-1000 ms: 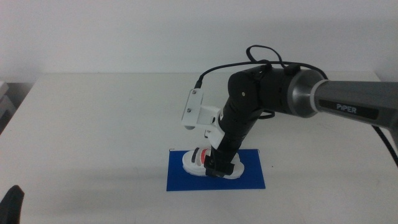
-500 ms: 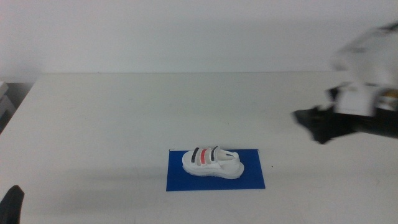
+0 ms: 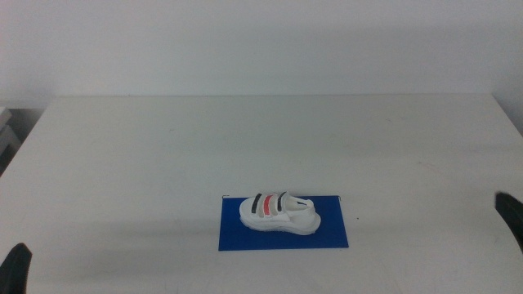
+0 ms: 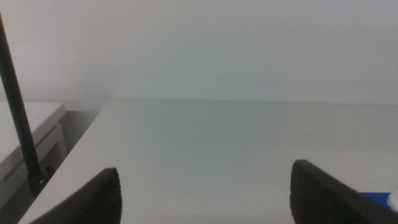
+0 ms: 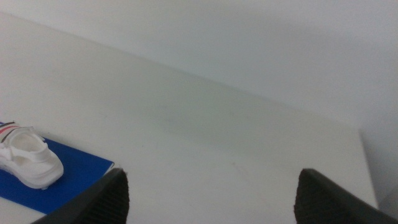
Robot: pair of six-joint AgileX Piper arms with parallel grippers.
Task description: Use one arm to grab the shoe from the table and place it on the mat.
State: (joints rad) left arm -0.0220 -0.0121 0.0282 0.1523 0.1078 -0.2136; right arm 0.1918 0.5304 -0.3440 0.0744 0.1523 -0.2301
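Observation:
The small white shoe (image 3: 279, 212) with red and dark striped straps lies on its sole on the dark blue mat (image 3: 327, 233), near the front of the white table (image 3: 245, 139). It also shows in the right wrist view (image 5: 28, 162) on the mat (image 5: 74, 180). My right gripper (image 5: 211, 193) is open and empty, drawn back to the table's right front edge (image 3: 511, 216). My left gripper (image 4: 205, 193) is open and empty, waiting at the left front corner (image 3: 16, 265). A sliver of the mat (image 4: 373, 198) shows in the left wrist view.
A thin black rod (image 4: 22, 124) and a white ledge (image 4: 31, 130) stand beyond the table's left edge. A plain white wall rises behind the table.
My right arm let go of the shoe on the mat and pulled back to the right, out to the picture's right edge. The shoe stays on the mat. The left arm has not moved.

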